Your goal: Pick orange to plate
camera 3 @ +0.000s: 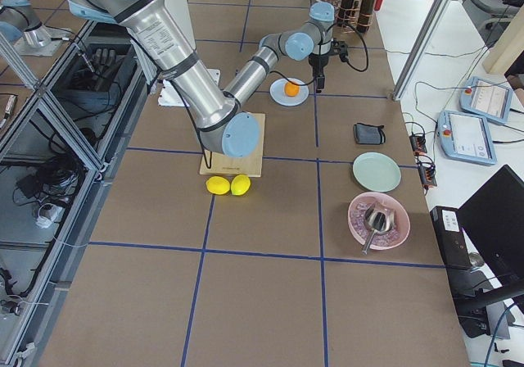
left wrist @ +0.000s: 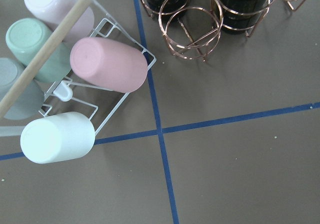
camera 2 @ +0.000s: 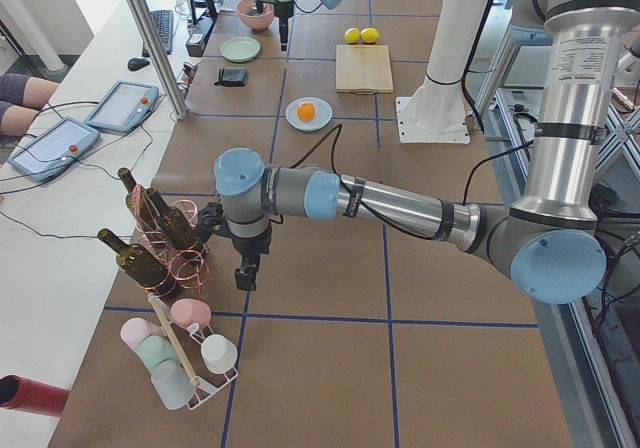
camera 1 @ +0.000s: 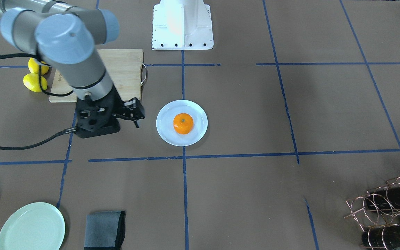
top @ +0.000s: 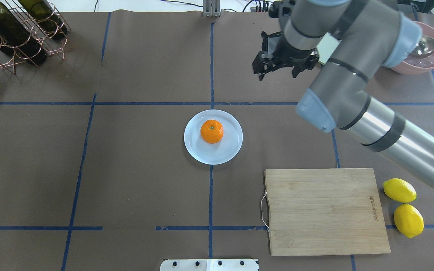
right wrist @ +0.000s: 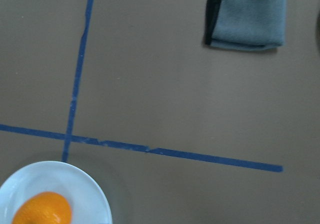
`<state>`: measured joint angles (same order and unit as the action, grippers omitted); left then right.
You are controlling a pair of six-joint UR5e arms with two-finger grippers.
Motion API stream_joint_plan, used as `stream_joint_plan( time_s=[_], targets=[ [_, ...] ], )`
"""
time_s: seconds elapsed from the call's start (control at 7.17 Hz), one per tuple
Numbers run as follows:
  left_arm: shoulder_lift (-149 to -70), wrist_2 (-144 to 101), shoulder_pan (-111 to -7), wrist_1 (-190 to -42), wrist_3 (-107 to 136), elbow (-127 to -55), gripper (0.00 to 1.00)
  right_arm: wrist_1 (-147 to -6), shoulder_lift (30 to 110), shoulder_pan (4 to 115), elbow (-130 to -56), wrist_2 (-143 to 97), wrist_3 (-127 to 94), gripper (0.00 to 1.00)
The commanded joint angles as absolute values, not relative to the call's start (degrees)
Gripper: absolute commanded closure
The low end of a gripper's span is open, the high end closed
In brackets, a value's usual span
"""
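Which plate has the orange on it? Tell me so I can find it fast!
Find the middle of the brown table, in front of the robot's white base. The plate sits there on a blue tape line. It is small, bluish-white and holds the orange; the bigger pale green plate is empty.

Brown blue-taped table (top: 126, 169): plate (top: 224, 152) near right gripper (top: 277, 73), robot-side. Grey cloth (camera 1: 104, 229) and green plate (camera 1: 31, 227) past it, operator-side. Cutting board (top: 322, 210) and two lemons (top: 399, 190) close together.

Vivid orange (top: 212, 131), perhaps bluish-white plate (top: 221, 153)
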<state>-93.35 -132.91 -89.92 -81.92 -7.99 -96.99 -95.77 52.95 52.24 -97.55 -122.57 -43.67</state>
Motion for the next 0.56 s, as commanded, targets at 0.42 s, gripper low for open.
stream_joint_plan(
  time_s=[0.42],
  targets=[
    [-89.7,-136.9,-91.0,-83.8,-7.0,-95.3,0.00,-96.4,74.6,72.3,-99.8,-133.3,-12.6,0.00]
  ],
)
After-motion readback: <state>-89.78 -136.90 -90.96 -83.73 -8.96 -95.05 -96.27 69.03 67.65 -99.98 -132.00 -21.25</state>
